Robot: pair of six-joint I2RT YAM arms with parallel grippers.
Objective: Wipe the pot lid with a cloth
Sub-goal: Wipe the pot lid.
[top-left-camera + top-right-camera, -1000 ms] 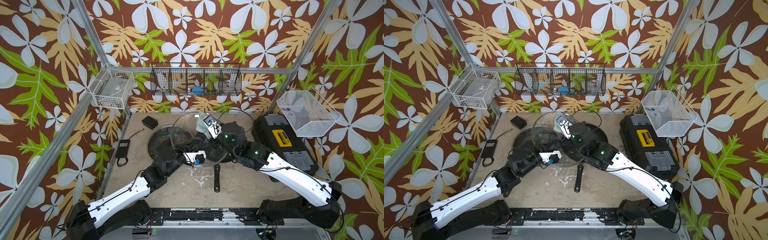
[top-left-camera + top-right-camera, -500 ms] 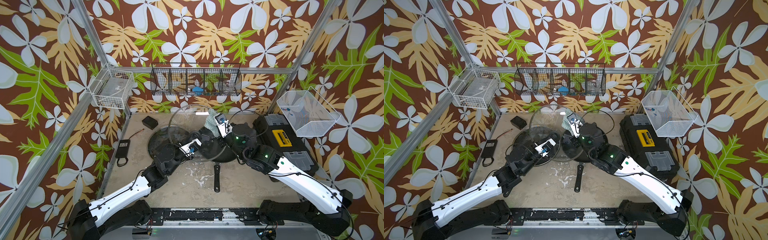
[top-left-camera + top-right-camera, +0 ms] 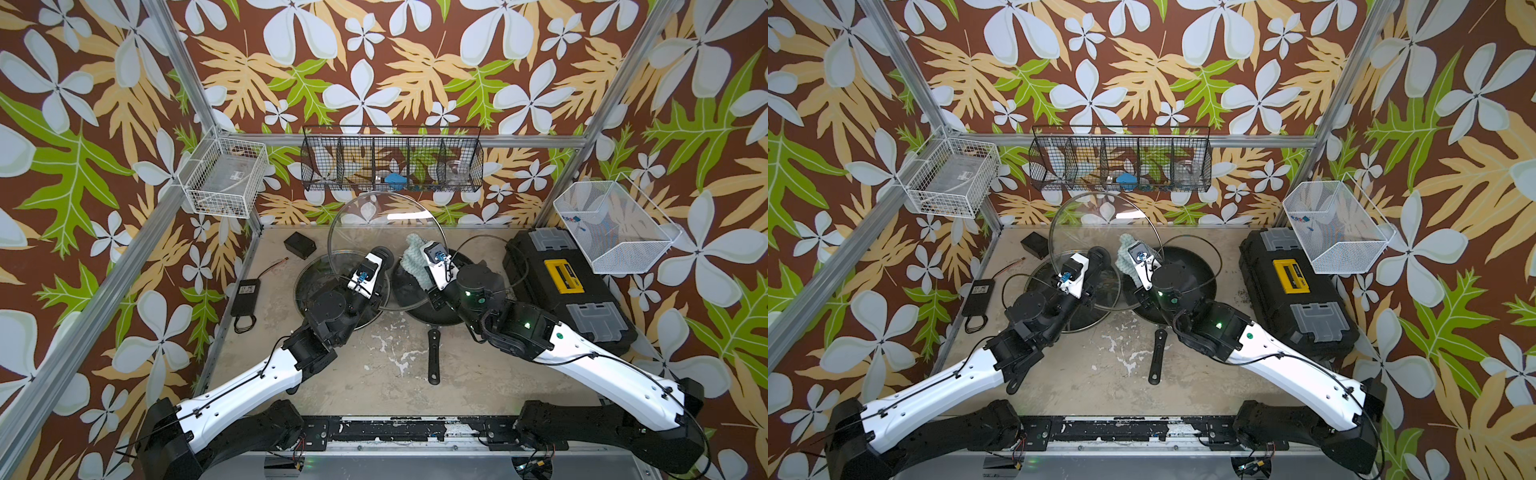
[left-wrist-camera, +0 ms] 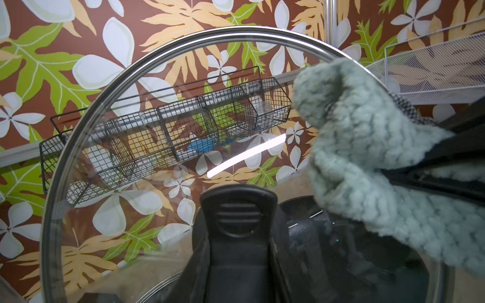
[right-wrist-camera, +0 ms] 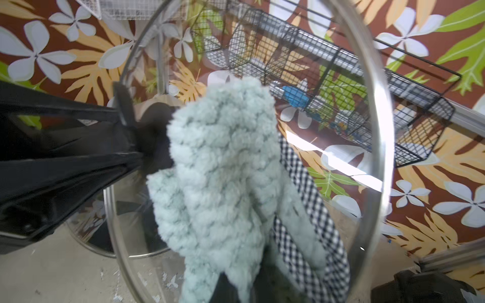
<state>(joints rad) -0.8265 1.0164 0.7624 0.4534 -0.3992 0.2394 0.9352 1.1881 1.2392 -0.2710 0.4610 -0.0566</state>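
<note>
My left gripper (image 3: pixel 380 259) (image 3: pixel 1096 258) is shut on the black knob (image 4: pixel 237 210) of the glass pot lid (image 3: pixel 374 224) (image 3: pixel 1100 220). It holds the lid upright above the table's back middle. The steel rim (image 5: pixel 378 131) of the lid curves across the right wrist view. My right gripper (image 3: pixel 419 270) (image 3: pixel 1130 262) is shut on the pale teal cloth (image 3: pixel 413 259) (image 3: pixel 1124 257). The nubby cloth (image 4: pixel 367 157) (image 5: pixel 217 170) bunches at the tips of the jaws. It lies against the lid's right part, beside the knob.
A second lid (image 3: pixel 316 282) lies flat below the left gripper. A black frying pan (image 3: pixel 432 318) sits under the right gripper, handle (image 3: pixel 433 357) toward the front. A black toolbox (image 3: pixel 561 286) stands right, a power adapter (image 3: pixel 245 291) and small box (image 3: pixel 300 244) left. Wire baskets (image 3: pixel 390 162) hang on the walls.
The left gripper has raised the lid from a low tilt to upright and carried it toward the back. The right gripper has gone slightly to the right with the cloth, staying by the lid.
</note>
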